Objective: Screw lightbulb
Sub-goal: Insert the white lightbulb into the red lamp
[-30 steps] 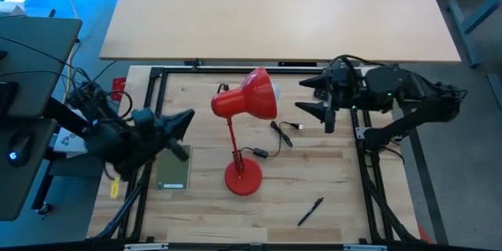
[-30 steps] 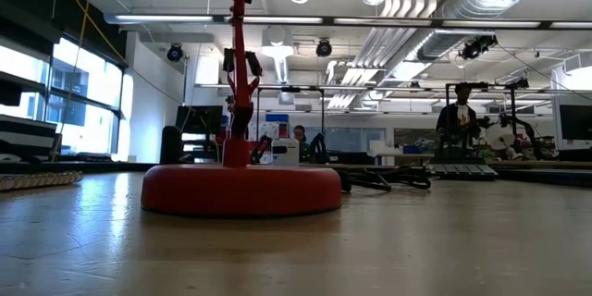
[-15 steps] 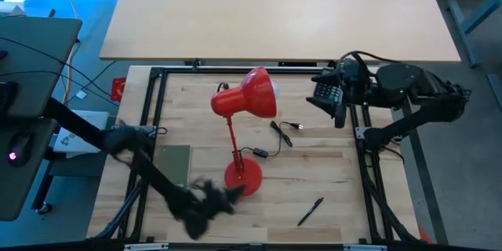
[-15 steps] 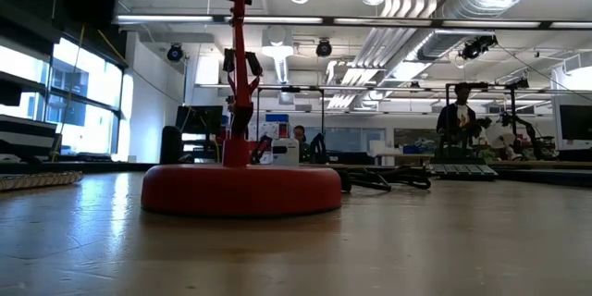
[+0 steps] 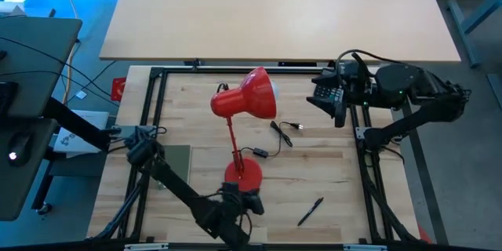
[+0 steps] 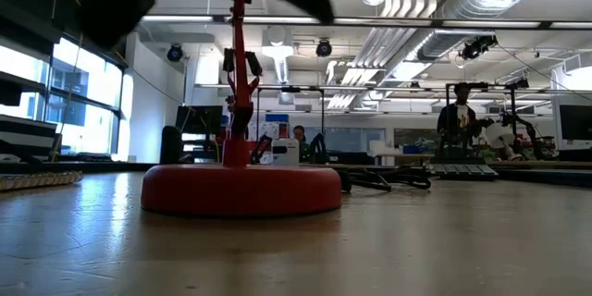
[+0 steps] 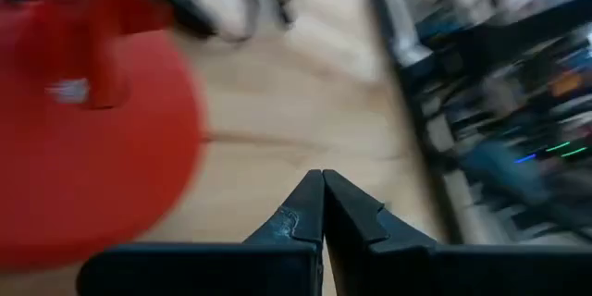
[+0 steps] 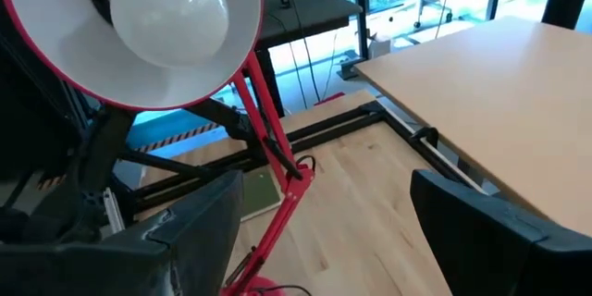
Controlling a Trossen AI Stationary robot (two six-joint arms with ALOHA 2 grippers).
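Note:
The red desk lamp stands on its round base [image 5: 241,174] mid-table, its shade [image 5: 251,94] tipped toward the right arm. The white lightbulb [image 8: 166,9] sits inside the shade, its base hidden in the socket. My left gripper [image 5: 252,202] is shut and empty. It hangs low over the wood just on the near side of the lamp base [image 7: 83,148], apart from it. My right gripper [image 5: 324,96] hovers open at the right, raised, facing the shade's mouth with nothing between its fingers [image 8: 203,231].
A black pen [image 5: 310,212] lies near the front right. A black cord with a plug [image 5: 286,131] lies right of the lamp stem. A green pad [image 5: 174,165] lies at the left, under my left arm. A black frame [image 5: 157,74] borders the wooden top.
My left arm has swung fast from the table's left side toward the near edge and sunk, rolling its wrist. Its shut gripper now sits beside the lamp base. My right gripper has turned a little in place. The lamp has not moved.

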